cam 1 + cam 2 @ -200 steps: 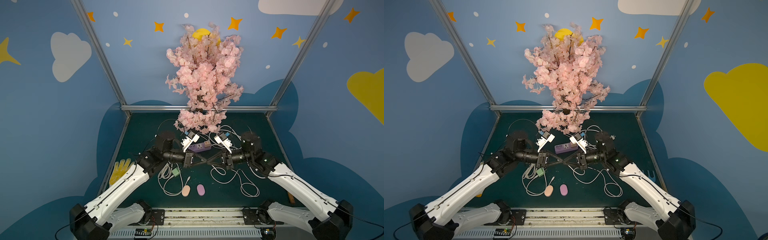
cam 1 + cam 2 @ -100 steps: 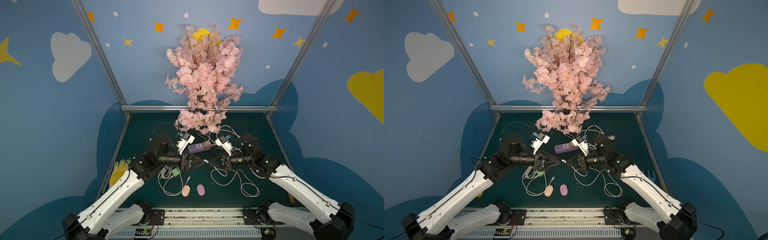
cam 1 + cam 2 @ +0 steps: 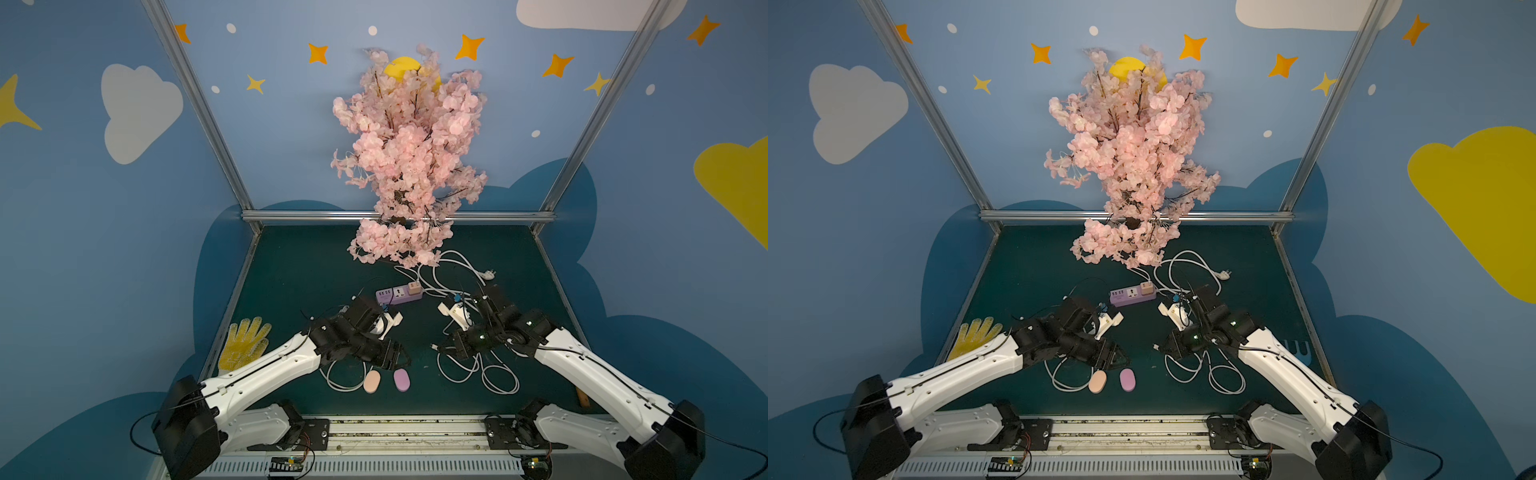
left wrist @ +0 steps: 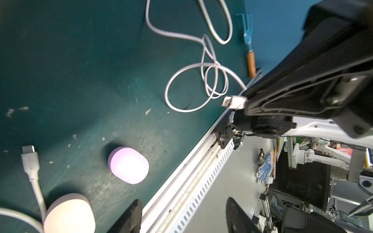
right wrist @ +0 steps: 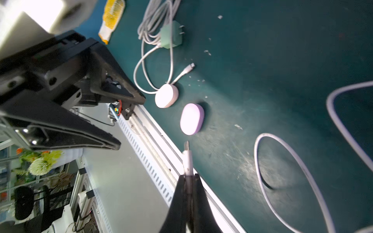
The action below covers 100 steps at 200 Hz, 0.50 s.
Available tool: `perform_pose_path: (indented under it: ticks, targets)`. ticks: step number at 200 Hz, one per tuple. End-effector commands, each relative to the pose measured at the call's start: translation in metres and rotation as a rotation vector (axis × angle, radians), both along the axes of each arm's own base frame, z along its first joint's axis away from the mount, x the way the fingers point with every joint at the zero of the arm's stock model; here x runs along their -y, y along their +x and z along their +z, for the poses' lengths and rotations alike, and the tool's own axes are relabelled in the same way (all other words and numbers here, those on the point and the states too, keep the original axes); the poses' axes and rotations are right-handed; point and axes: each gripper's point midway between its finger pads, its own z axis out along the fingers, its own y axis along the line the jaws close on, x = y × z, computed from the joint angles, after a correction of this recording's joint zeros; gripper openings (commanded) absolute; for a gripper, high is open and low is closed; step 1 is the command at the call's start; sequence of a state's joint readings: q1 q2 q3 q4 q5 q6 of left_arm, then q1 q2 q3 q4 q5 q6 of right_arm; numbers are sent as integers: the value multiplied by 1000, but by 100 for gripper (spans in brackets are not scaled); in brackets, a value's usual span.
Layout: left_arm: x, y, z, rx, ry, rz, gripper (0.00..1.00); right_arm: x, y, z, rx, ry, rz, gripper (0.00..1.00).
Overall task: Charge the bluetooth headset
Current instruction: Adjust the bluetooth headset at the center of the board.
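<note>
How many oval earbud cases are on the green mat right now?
2. The peach case lies near the mat's front edge by a white cable; the purple case sits beside it, toward the right arm. Others may hide beneath either arm.

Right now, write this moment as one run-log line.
left tool: open, empty | right tool: shut on cable plug | purple case: unplugged
</note>
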<state>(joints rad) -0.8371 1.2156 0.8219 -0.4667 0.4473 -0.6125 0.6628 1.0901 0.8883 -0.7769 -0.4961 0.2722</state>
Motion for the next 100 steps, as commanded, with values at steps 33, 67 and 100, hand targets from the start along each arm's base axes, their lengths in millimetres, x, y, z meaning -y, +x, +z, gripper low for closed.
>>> perform_pose_path:
  ticks: [33,67,100]
  targets:
    - [6,-4,-50,-122,229,51,76,19,0,-16,-23,-114,-27,0]
    - [14,-13,-71,-174,290,41,79,23,2,-21,-18,-127,-29,0]
    - [26,-13,-84,-201,307,40,80,28,4,-23,-11,-141,-41,0]
